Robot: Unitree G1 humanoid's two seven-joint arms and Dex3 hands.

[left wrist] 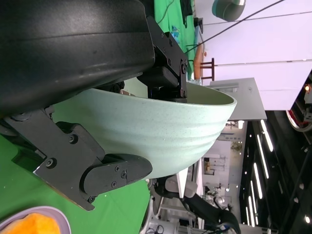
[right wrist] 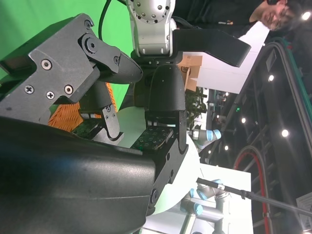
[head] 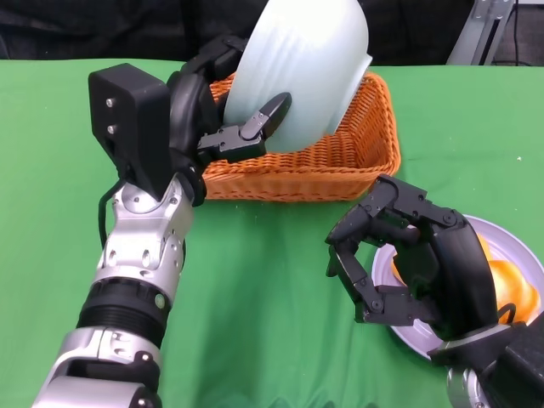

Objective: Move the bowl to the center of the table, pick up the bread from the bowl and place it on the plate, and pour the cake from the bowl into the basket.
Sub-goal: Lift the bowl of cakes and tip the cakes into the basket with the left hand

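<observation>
a: the pale mint-green ribbed bowl (head: 302, 72) is seen gripped by the left hand (head: 217, 119), fingers over its rim and a thumb pressed against its outer wall. it is tipped steeply on its side above the orange woven wicker basket (head: 374, 149), its mouth turned away from the camera toward the basket's far side.

b: so the pour is judged to be the step in hand. can the cake be seen?

a: no. the inside of the bowl and the basket floor are hidden, so it cannot be told whether the cake has dropped.

b: how should the pour be done well?

a: the rim is best kept inside the basket's walls and low, the tilt eased on gradually so nothing is flung past the far edge. the grip should be kept firm, since a smooth wall tipped this far could slip.

b: and the right hand (head: 408, 263)?

a: it is held over the left edge of the round lilac plate (head: 518, 255), fingers curled loosely inward with nothing seen in them. the golden-orange bread (head: 517, 285) is lying on that plate.

b: the count?

a: one bowl, one basket, one plate, one piece of bread visible, two hands, all over one green table covering (head: 272, 297). a person (right wrist: 273, 14) is partly caught in the right wrist view.
</observation>
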